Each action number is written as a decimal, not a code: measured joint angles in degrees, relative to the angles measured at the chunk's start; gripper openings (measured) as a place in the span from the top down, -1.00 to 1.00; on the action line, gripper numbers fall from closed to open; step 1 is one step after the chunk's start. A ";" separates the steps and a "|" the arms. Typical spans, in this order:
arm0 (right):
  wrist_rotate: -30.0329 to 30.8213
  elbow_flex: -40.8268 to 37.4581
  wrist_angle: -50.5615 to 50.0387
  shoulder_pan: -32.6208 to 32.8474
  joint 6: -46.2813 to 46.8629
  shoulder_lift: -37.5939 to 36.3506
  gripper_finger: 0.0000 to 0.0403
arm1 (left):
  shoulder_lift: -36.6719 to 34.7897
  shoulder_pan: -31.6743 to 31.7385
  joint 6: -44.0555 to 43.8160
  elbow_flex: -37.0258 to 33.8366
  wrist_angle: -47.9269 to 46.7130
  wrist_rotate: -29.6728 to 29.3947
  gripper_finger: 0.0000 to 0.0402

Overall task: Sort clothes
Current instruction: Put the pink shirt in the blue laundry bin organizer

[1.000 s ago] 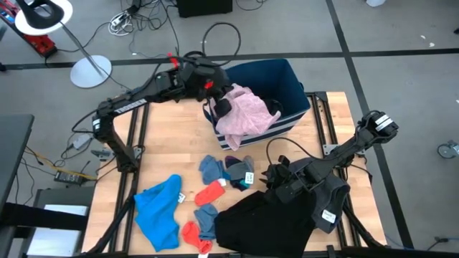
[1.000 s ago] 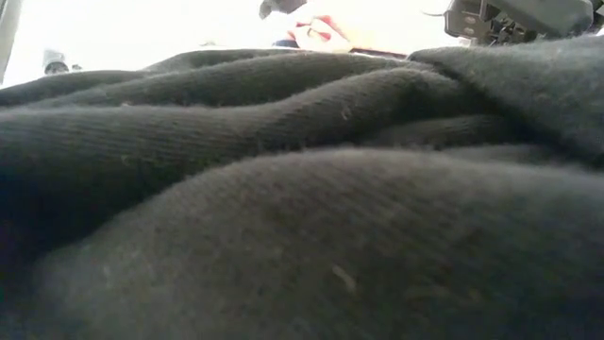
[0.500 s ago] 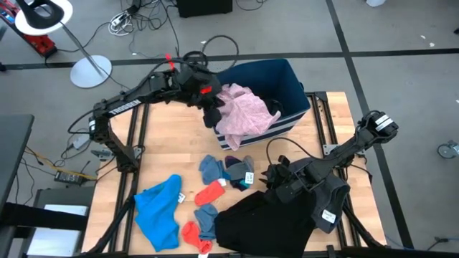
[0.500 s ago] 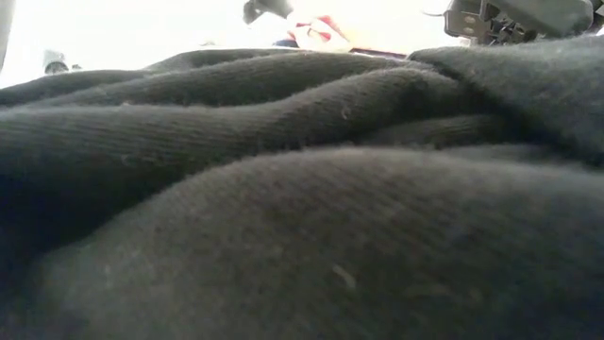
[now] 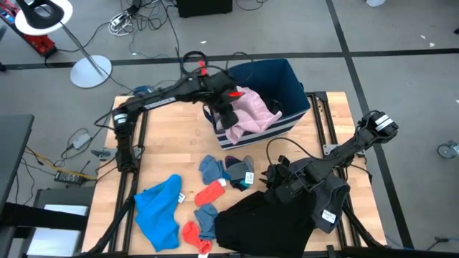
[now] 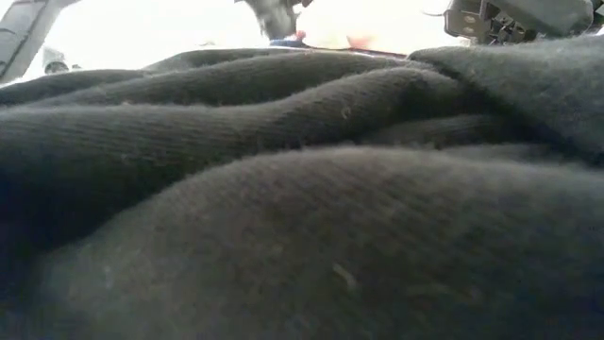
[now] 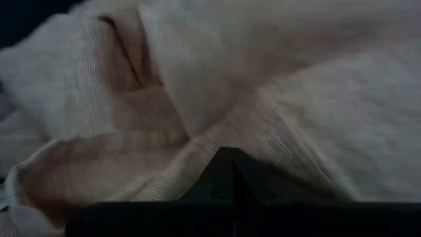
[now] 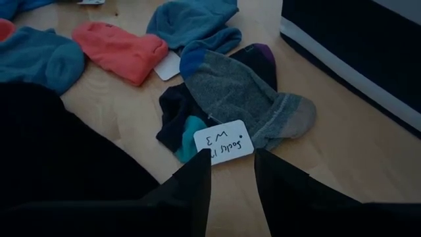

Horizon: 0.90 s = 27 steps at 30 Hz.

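The left end effector (image 5: 228,115) is pressed down into the crumpled pink ribbed garment (image 5: 251,113), which lies draped over the front rim of the navy fabric bin with white stripes (image 5: 287,79) at the far side of the wooden counter (image 5: 179,154). It is judged that the garment is being pushed or lowered into this bin, because most of the cloth already hangs inside. In the left wrist view only pink ribbed knit (image 7: 263,85) is seen close to the dark fingers, so it cannot be told whether these are apart or together.

The right end effector (image 8: 230,164) is held low over the small socks, its two fingers a little apart with nothing between them. It hangs just above a grey sock with a blue end (image 8: 240,92) and its white paper label (image 8: 223,141), probably so that this piece may be taken next.

The other clothes are spread on the counter: a bright blue soft garment (image 5: 161,208) at the near left, red socks (image 5: 210,192) and blue socks (image 5: 210,168) in the middle, a large black knitted garment (image 5: 258,222) at the near edge, and a dark grey garment (image 5: 331,197) under the right arm. The low view is almost filled by the black knit (image 6: 283,208).
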 joint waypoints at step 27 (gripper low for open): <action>-0.02 0.00 -0.11 -0.02 -0.01 0.00 0.41 | 14.84 3.12 -4.63 0.46 5.06 0.02 1.00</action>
